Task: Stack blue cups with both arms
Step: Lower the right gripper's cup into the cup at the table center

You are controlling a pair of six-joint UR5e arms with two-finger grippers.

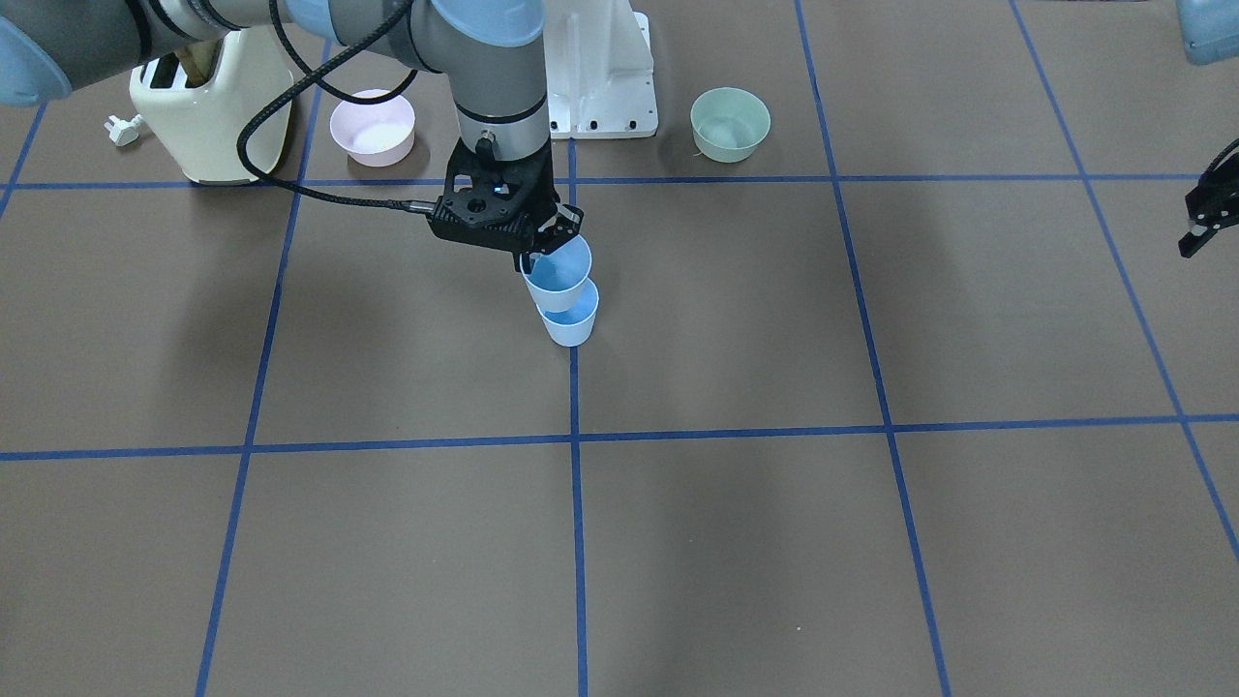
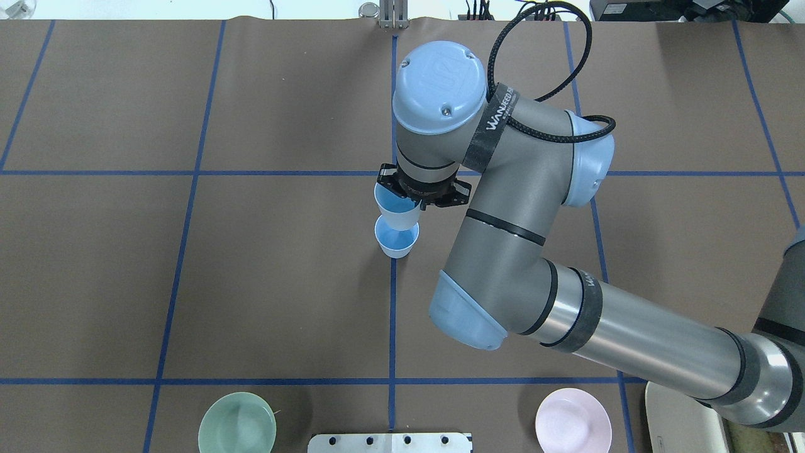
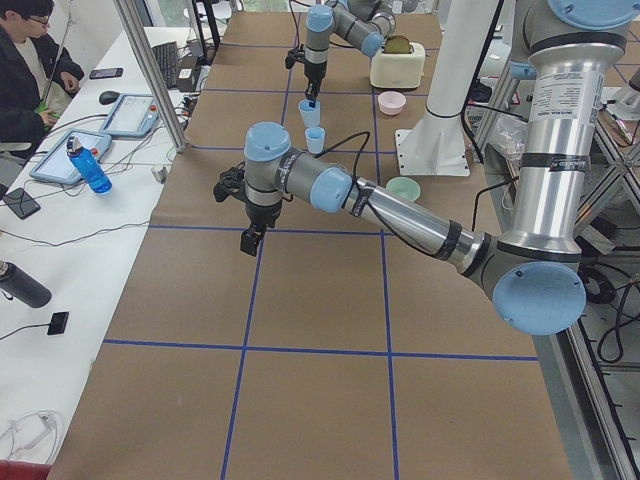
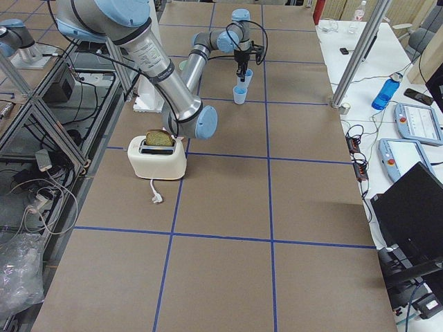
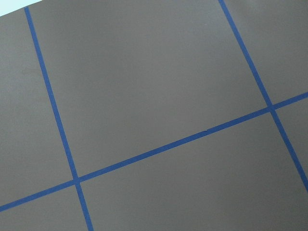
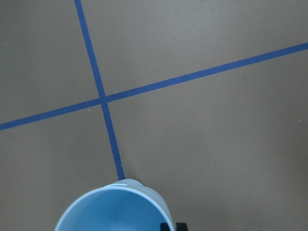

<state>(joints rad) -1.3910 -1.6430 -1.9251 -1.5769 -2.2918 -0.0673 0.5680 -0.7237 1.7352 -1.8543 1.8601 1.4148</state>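
Front view, starting at the bottom of the frame: bare brown bench (image 1: 736, 542) crossed by blue tape (image 1: 578, 542). Just above centre, on the middle tape line, stands the lower cup (image 1: 569, 324), upright and mouth up. Directly behind and above it is the upper cup (image 1: 559, 274), also mouth up, its base overlapping the lower cup's rim from this angle. The side views show one cup right over the other, though whether the base has actually entered the rim cannot be told.

The right hand (image 1: 550, 242) comes down from the upper left and is clenched on the upper cup's rim, one finger inside the mouth and one outside. In the right wrist view that cup's open mouth fills the bottom edge, with a tape crossing beyond it.

At the right edge, in the upper third, the left hand (image 1: 1200, 227) hangs above the bench, well apart from the cups. It is cut off by the frame, so clenched or released, I cannot tell.

Along the top are a toaster (image 1: 208, 106) at upper left, then a pink bowl (image 1: 373, 126), the white base (image 1: 605, 87) and a green bowl (image 1: 730, 123).
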